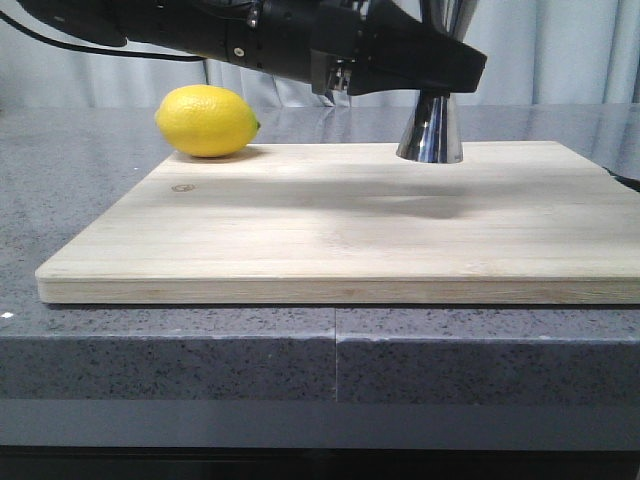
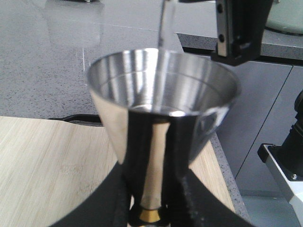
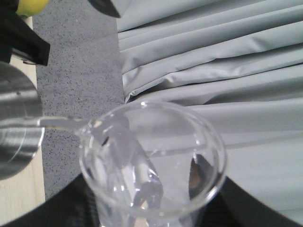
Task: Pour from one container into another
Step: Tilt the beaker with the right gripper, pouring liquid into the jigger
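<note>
Grey curtain behind, speckled grey counter (image 1: 200, 350) in front w/ a pale wooden board (image 1: 350, 235) on it; that's your workspace.

Pour is under way: the glass beaker (image 3: 151, 165) is tipped over in your right hand, rim turned toward the steel jigger (image 2: 161, 109), and a thin clear stream runs from its lip into the jigger's upper cone; liquid already shows low in the cone in the left wrist view. Right hand's fingers are mostly hidden under the glass, but it's clearly carrying the beaker. Jigger is held in the air above the board, right of centre, foot visible in the front view (image 1: 430, 130); your left hand (image 2: 151, 208) is clamped on its narrow waist, dark fingers either side just above the gold band, steadying it.

Next, as I judge it: hold the tilt steady so the stream stays inside the cone, watch the level, then roll the beaker back upright before the cone fills; keep the left grip firm so the jigger doesn't tip.

Lemon (image 1: 207, 121) sits at the board's far left edge, well apart; ignore it.
</note>
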Robot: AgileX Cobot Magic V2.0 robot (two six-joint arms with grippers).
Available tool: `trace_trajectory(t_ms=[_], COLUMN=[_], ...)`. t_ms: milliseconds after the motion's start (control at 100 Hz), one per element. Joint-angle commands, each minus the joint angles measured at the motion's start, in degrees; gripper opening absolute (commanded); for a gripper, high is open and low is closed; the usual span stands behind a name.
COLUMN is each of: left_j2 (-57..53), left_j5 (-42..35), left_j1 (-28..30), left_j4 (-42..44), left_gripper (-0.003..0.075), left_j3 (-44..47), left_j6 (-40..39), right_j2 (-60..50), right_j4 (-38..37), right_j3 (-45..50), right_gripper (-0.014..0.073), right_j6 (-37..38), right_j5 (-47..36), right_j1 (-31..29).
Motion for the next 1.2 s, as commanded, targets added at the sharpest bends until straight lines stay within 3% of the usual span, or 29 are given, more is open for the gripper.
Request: trace_trajectory(t_ms=[0,1190], left_j2=[-3.8,-3.8], left_j5=[6.3,6.3], left_j1=[-0.4,-0.4], left_j4=[-4.2,-4.2], left_gripper=[-0.0021,-0.0021], left_j3=[-1.8,-1.8], left_j6=[-0.4,-0.4], right_j2=[-1.7,-1.7], right_j4=[-1.4,-7.2], right_j3=[-2.1,-2.1], right_gripper=[0.0271,0.0271], right_j6=[-0.3,-0.3], right_j5=[-0.3,-0.3], right_j1=[0.0,0.0])
